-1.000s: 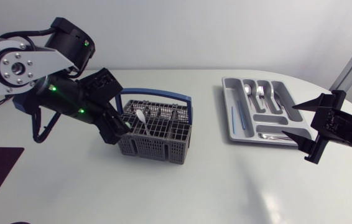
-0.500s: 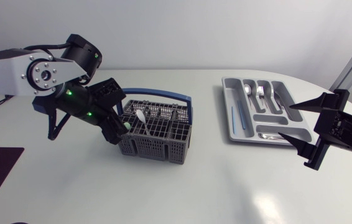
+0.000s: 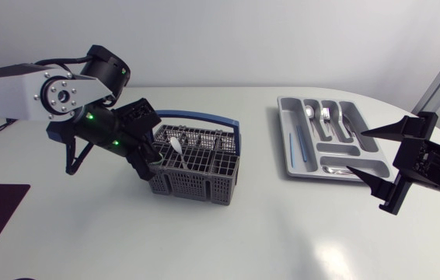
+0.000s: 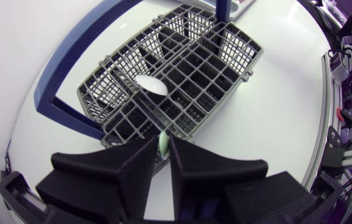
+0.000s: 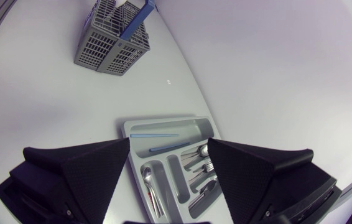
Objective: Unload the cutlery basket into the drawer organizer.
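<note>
Head view: the grey moulded drawer organizer (image 3: pixel 285 136) already holds several metal pieces, while a white spoon and a pale green piece remain in the grey mesh cutlery basket (image 3: pixel 189 187), the green one pinched by my left fingers (image 4: pixel 135 171); my right fingers (image 5: pixel 89 165) wait spread wide beside the organizer.

Smooth white table (image 3: pixel 220 233), even light
</note>
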### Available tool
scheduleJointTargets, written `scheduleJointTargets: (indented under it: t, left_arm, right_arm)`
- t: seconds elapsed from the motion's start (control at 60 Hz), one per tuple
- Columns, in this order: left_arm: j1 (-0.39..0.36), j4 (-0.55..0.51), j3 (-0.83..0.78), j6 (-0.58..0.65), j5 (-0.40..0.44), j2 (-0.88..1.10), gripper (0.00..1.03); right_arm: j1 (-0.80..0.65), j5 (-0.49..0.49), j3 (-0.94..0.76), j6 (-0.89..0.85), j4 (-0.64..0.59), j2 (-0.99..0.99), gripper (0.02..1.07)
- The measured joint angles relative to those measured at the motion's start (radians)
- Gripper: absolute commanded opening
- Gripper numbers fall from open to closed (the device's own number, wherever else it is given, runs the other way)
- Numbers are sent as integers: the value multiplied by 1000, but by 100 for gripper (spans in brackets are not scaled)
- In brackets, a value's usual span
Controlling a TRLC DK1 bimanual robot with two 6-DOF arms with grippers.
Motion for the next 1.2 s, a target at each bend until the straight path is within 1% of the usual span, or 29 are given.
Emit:
scheduleJointTargets:
  t: [0.15,0.35,0.4,0.55,0.683,0.833,0.95,1.083,1.2]
  left_arm:
    - [6,-1,0,11,27,0,13]
    - [8,-2,0,14,32,-1,13]
    - [13,-10,0,14,47,-5,13]
    - [21,-63,3,19,83,-43,13]
    - [20,-152,43,22,126,-98,13]
    - [12,-228,86,21,146,-179,13]
    - [-3,-283,121,22,151,-251,13]
    - [-37,-325,151,29,155,-324,13]
    - [-58,-354,162,58,190,-353,13]
  right_arm:
    - [8,0,0,4,-3,-7,92]
    - [23,3,0,16,-10,-14,92]
    - [26,4,0,23,-12,-17,92]
    - [34,4,0,26,-25,-33,92]
    - [45,4,-1,31,-39,-53,92]
    - [60,3,0,52,-94,-89,92]
    - [83,-9,18,68,-179,-117,92]
    - [120,-70,88,93,-306,-126,92]
    - [178,-93,147,129,-379,-126,92]
